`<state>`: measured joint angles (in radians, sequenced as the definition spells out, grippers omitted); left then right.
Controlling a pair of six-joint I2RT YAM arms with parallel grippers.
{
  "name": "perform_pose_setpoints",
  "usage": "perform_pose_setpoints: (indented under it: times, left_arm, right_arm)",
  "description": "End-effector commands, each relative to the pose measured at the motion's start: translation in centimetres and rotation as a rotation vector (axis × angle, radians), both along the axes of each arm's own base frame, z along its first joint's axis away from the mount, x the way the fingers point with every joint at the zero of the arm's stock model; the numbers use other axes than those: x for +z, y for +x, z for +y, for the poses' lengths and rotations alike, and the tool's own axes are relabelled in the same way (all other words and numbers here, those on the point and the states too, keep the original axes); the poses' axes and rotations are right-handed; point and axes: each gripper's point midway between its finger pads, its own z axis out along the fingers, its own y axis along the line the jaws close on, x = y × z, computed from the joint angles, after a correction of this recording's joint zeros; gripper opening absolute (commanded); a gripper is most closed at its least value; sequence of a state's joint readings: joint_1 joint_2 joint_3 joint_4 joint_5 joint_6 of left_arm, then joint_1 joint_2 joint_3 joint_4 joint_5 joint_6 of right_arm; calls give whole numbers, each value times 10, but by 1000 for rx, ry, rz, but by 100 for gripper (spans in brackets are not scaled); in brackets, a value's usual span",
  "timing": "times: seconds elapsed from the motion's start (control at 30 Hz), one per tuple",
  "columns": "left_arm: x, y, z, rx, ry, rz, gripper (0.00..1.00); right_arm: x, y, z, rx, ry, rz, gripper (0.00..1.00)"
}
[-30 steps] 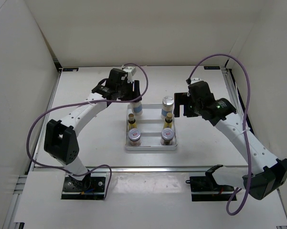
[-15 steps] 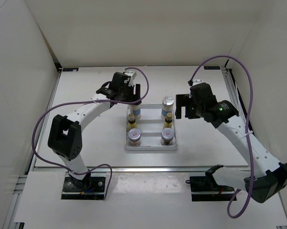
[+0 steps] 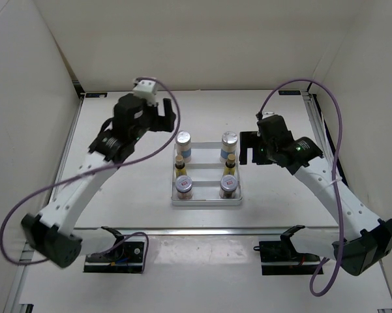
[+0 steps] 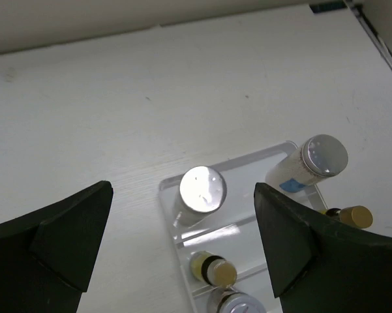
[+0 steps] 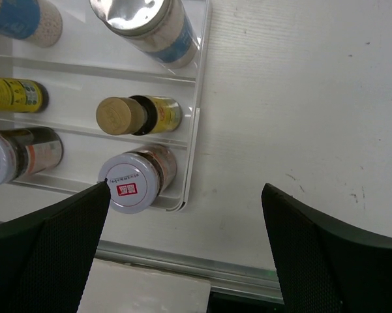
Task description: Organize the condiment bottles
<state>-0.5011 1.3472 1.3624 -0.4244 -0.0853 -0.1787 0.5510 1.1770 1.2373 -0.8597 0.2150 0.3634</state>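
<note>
Six bottles are sitting in the tray [image 3: 205, 202]; both grippers are hanging spread wide, gripping nothing.
The tall white pair [image 3: 183, 145] is standing in the far row, the yellow pair [image 3: 180, 163] in the middle and the jars [image 3: 184, 186] nearest. The left gripper [image 3: 164, 121] is hovering off the tray's far-left corner, and the right gripper [image 3: 248, 149] is just beside its right edge. Purple cables [image 3: 340, 143] are looping over the table [image 3: 130, 195].

near right silver-lidded jar [image 5: 127, 186]: red mark on lid, too small to read
left yellow bottle [image 5: 13, 94]: label print blurred, unreadable
</note>
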Motion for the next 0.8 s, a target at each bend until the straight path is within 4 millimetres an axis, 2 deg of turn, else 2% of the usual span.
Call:
perform_pose_setpoints:
  times: [0.0,0.03,0.07,0.1,0.13,0.17,0.2,0.23,0.27,0.3,0.33,0.4,0.53,0.7,0.77]
  left_arm:
    - [10,-21,57,166,95,-111,100]
    - [17,-30,79,216,90,-148,100]
    - [-11,-38,88,226,119,-104,100]
    - [-18,-43,98,249,125,-100,100]
    - [-14,-54,108,279,101,-122,100]
    - [-19,-59,114,292,98,-127,100]
    - [-42,-66,120,310,106,-89,100]
    - [-40,-74,126,331,85,-114,100]
    - [-47,-78,131,357,86,-109,100]
    - [-66,-83,133,359,95,-80,100]
    - [-71,-87,137,367,99,-79,100]
    - [-78,-93,141,380,96,-90,100]
    - [-65,-92,145,396,104,-132,100]
    - [-65,-92,149,412,120,-136,100]
    - [-65,-92,149,412,120,-136,100]
  right_arm:
    - [-7,-6,-6,-26,-9,9,100]
    - [-10,-8,-8,-26,-8,7,100]
    - [-13,-8,-10,-38,-13,13,100]
    - [-13,-11,-11,-38,-11,9,100]
    - [-9,-10,-10,-38,1,-10,100]
    - [-14,-12,-12,-38,-7,3,100]
    - [-17,-14,-15,-45,-15,1,100]
    - [-12,-12,-16,-51,-10,-21,100]
    - [-16,-13,-16,-51,-15,-12,100]
    - [-13,-14,-17,-52,-9,-22,100]
    - [-17,-14,-19,-57,-20,-17,100]
    - [-16,-13,-18,-58,-15,-26,100]
    - [-16,-13,-18,-58,-15,-26,100]
    - [-17,-15,-19,-64,-4,-32,100]
    - [-11,-16,-20,-65,8,-50,100]
